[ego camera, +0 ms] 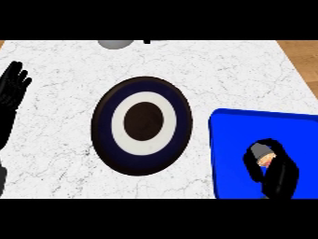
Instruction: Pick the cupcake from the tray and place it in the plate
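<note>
The counter (65, 140) has a white marbled top; wooden floor (313, 60) shows past its far left and far right corners. At the centre of the counter lies the plate (142, 125), dark-rimmed with blue, white and dark rings, nothing on it. Right of the plate, apart from it, sits the blue tray (285, 128); its near edge and right side are cut off by the frame.

The cupcake (262, 155) is held tipped over the near part of the tray, inside the grasp of the right robot hand (279, 175). The black fingers and thumb curl round it from the near side, so that only its grey wrapper and a pale patch of its frosting show; the rest is hidden.

The left robot hand (8, 91) rests at the left edge of the counter, fingers straight and pointing far, holding nothing.

A grey rounded object (116, 44) at the far edge is cut off and cannot be identified.
</note>
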Robot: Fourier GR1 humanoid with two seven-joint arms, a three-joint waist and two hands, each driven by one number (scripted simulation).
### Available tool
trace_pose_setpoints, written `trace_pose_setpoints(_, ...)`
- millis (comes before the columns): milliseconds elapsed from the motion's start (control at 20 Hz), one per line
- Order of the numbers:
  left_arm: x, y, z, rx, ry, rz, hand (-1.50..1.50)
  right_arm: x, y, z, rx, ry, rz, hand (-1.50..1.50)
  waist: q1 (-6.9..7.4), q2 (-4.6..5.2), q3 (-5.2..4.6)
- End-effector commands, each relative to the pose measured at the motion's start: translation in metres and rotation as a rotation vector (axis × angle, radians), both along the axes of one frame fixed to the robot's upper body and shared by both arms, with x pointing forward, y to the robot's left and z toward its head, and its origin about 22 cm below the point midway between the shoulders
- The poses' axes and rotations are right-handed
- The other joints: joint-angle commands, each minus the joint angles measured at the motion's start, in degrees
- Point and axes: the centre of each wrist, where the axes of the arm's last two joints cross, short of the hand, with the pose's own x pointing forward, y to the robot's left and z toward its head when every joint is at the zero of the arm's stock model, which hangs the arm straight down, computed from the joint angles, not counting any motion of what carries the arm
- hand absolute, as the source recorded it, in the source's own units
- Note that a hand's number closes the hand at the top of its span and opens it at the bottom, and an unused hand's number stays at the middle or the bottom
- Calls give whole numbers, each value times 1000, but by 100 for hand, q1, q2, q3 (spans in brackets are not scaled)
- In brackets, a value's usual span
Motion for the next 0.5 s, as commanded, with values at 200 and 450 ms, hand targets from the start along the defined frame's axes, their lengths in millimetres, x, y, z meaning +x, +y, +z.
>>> trace_pose_setpoints(200,11,-15,20,-4,-49,-74,0,-6,70,34,77,-151,39,150,389,155,40)
trace_pose_setpoints(450,13,-26,15,-9,-47,-103,0,7,97,60,119,-148,45,150,576,221,40)
